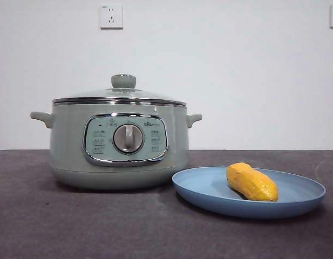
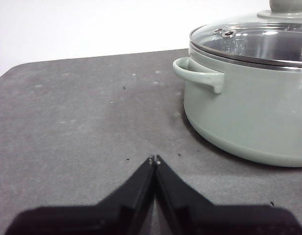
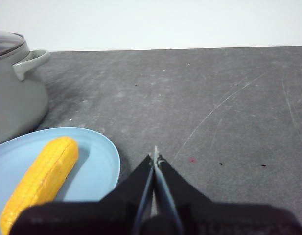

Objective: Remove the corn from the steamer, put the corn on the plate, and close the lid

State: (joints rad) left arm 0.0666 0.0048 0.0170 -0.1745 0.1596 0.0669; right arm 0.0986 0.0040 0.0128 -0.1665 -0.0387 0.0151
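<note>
The sage-green steamer stands left of centre in the front view, its glass lid seated on the rim. To its right lies the light-blue plate with the yellow-orange corn resting on it. In the left wrist view my left gripper is shut and empty above the bare table, apart from the steamer and its lid. In the right wrist view my right gripper is shut and empty, just beside the plate that carries the corn. Neither arm shows in the front view.
A dark grey table carries everything, with a white wall behind and a wall socket above the steamer. The steamer's side handle juts toward my left gripper's side.
</note>
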